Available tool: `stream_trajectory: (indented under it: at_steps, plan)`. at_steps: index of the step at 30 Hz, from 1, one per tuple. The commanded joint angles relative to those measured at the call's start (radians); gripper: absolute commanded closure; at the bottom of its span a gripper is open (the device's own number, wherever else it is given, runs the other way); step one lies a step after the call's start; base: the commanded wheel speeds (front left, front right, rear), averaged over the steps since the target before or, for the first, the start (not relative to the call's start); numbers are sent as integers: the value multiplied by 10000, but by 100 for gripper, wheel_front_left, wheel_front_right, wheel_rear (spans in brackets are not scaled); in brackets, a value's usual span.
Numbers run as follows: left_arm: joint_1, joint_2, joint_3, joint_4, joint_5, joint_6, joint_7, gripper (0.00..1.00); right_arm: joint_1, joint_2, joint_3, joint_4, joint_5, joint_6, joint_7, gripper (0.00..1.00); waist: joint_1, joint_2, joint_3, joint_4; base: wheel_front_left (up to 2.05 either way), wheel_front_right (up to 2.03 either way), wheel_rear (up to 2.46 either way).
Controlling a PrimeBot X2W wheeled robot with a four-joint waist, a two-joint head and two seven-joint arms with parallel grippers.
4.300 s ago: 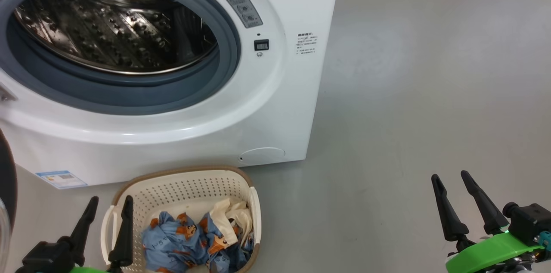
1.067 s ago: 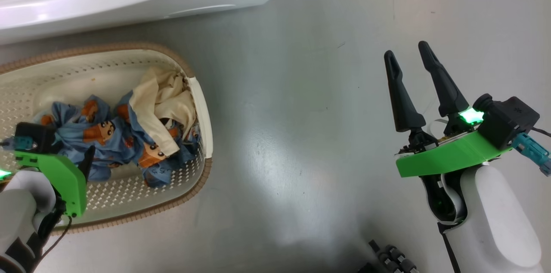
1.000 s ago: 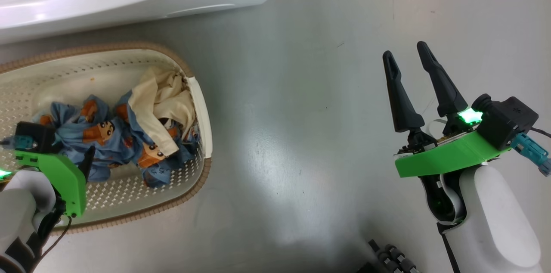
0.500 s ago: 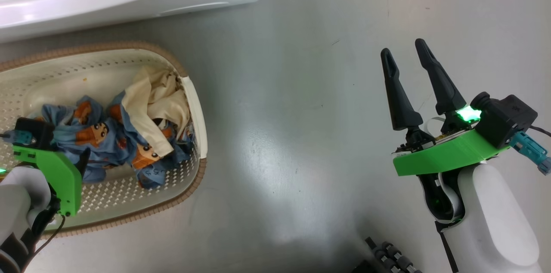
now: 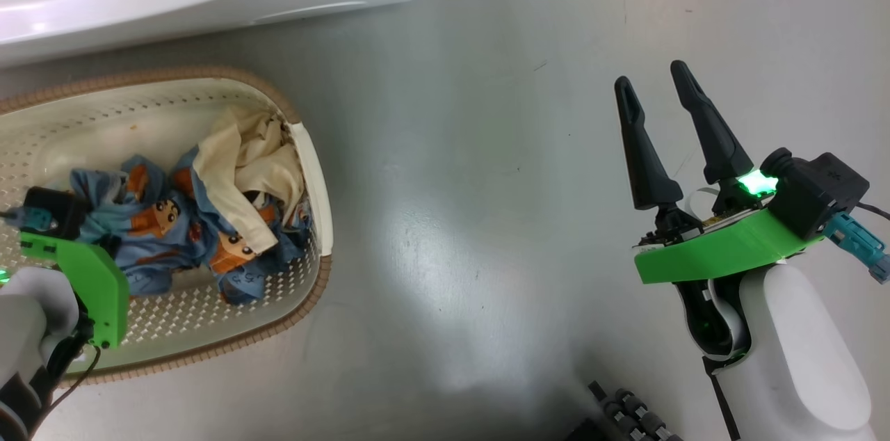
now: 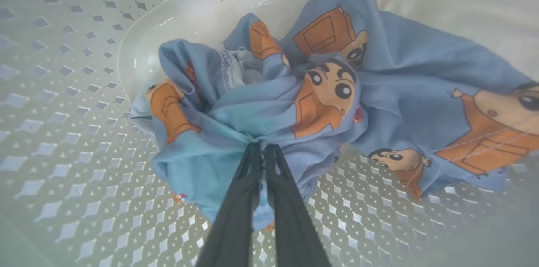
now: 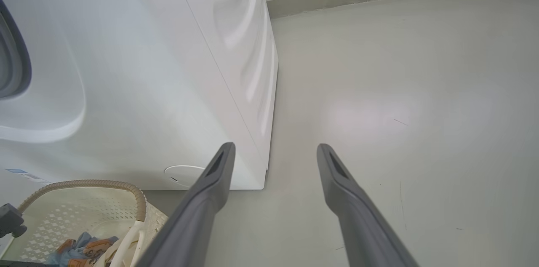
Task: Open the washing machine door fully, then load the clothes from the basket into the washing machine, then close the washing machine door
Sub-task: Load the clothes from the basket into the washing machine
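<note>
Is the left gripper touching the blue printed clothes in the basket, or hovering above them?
Touching. The left wrist view shows the left gripper shut, its tips pinching a gathered fold of the clothes.

bright, even overhead light; soft glare on the grey floor (image 5: 445, 274) (a pale sheen), wrist views blurred at edges.

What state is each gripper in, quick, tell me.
Left gripper: shut on the clothes in the basket.
Right gripper: open, holding nothing.
</note>
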Motion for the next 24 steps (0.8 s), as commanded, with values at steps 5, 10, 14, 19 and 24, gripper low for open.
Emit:
stream_trajectory:
  at_steps: [5,10,14,19,24]
  plan:
    - [-99,407,64,4,-290,-14,-320,100,167,53,171,-232,-65,29,-118,0,0,0,-68,38,0,0,0]
    - [-9,276,25,21,-575,-14,-689,100,208,2,162,-151,-72,29,-118,0,0,0,-352,176,0,0,0]
    - [118,110,67,6,-883,-14,-1096,100,297,-82,145,-101,-80,29,-118,0,0,0,-705,339,0,0,0]
    - [318,-136,40,-50,-1038,-14,-1456,100,470,-237,88,-4,-66,29,-118,0,0,0,-1255,582,0,0,0]
    - [516,-360,123,-22,-1161,-14,-1635,100,656,-391,40,87,-53,29,-118,0,0,0,-1770,783,0,0,0]
